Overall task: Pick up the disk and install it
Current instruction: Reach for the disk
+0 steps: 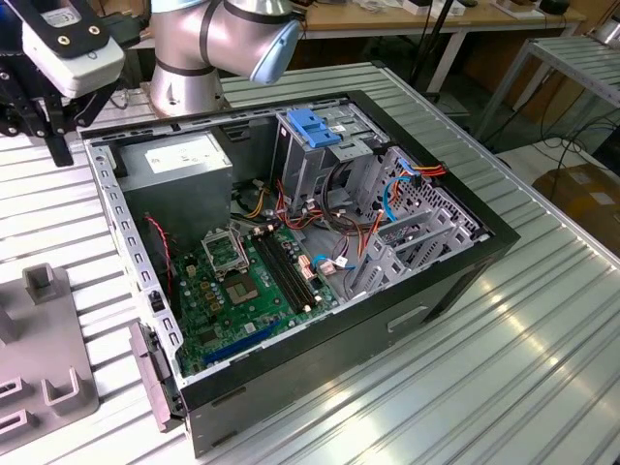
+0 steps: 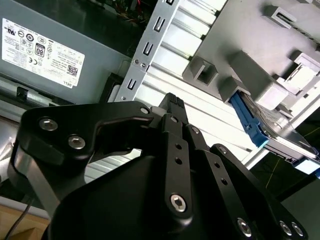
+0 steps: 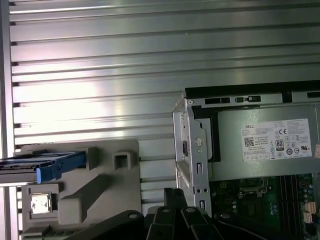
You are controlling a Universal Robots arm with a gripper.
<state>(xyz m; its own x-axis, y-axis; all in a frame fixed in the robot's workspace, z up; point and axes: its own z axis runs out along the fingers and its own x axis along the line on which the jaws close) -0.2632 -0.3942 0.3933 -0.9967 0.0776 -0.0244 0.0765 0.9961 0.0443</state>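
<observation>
The disk (image 3: 30, 167) stands on edge in a slot of a grey fixture (image 3: 102, 182), with a blue rail along its side. In the second wrist view the disk (image 2: 272, 131) juts from the same fixture (image 2: 250, 60). My gripper (image 2: 172, 104) hangs over the ribbed table between the fixture and the open computer case, apart from the disk. Its black fingertips (image 3: 172, 195) look pressed together with nothing between them. In the exterior view the gripper (image 1: 58, 143) sits at the far left, just outside the case's back corner.
The open computer case (image 1: 455, 262) holds a grey power supply box (image 1: 179, 160) with a white label, a green motherboard (image 1: 242, 291), coloured cables and a drive cage with a blue latch (image 1: 315, 126). Part of the grey fixture (image 1: 39, 373) lies at the exterior view's lower left.
</observation>
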